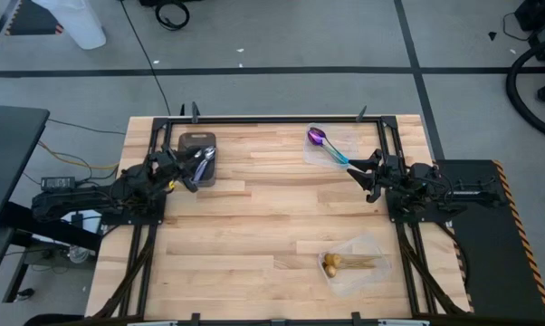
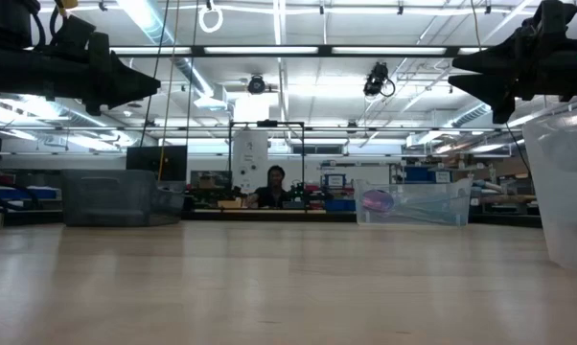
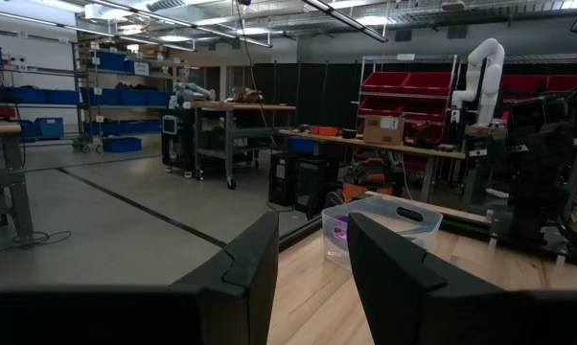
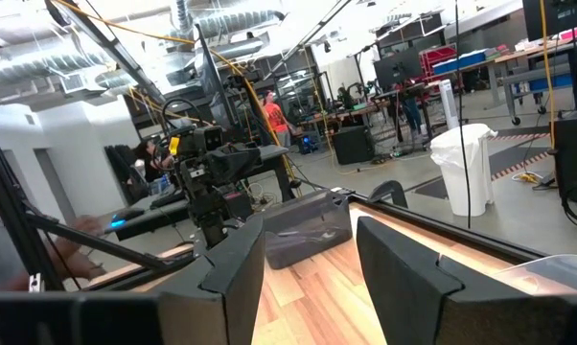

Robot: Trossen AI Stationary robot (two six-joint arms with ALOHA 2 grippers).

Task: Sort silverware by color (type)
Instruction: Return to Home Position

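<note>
Silver spoons (image 1: pixel 203 159) lie in a dark grey tray (image 1: pixel 196 142) at the far left. Purple-blue spoons with teal handles (image 1: pixel 326 145) rest in a clear container (image 1: pixel 338 136) at the far right. Gold spoons (image 1: pixel 343 263) lie in another clear container (image 1: pixel 368 246) at the near right. My left gripper (image 1: pixel 189 177) hovers open above the table beside the tray's near end, touching nothing. My right gripper (image 1: pixel 364 172) hovers open just near of the purple spoons' container, holding nothing. In both wrist views the fingers (image 3: pixel 255 259) (image 4: pixel 236 259) stand apart with nothing between them.
A black frame (image 1: pixel 282 119) runs along the table's far edge and down both sides by the arm bases. Bare wood (image 1: pixel 272 217) spreads across the middle and near left. A person (image 2: pixel 274 182) sits far beyond the table in the room.
</note>
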